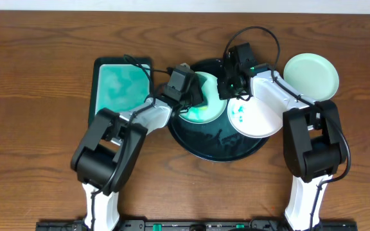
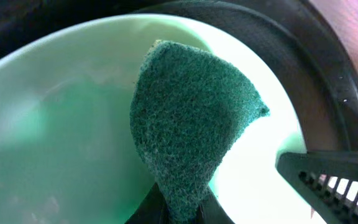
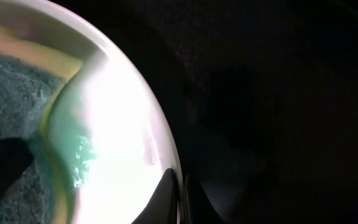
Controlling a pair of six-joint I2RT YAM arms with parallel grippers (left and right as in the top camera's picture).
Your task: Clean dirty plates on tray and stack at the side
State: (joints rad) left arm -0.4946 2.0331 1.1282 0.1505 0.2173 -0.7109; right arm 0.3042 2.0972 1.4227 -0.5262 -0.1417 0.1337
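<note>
A pale mint-green plate [image 1: 205, 113] [image 2: 61, 124] lies on the dark round tray [image 1: 218, 146] [image 2: 319, 74]. My left gripper [image 1: 193, 97] [image 2: 179, 210] is shut on a dark green sponge [image 2: 191, 124], which rests on that plate's inside. My right gripper [image 1: 227, 86] [image 3: 181, 191] is shut on the same plate's rim [image 3: 166, 143] from the right. A white plate [image 1: 254, 117] with teal smudges sits on the tray's right edge. Another mint plate [image 1: 311, 75] lies on the table to the right of the tray.
A green rectangular sponge tray [image 1: 122, 86] lies left of the big tray. The two wrists are close together over the tray's middle; a right finger [image 2: 334, 177] shows in the left wrist view. Brown wooden table [image 1: 37, 96] all around.
</note>
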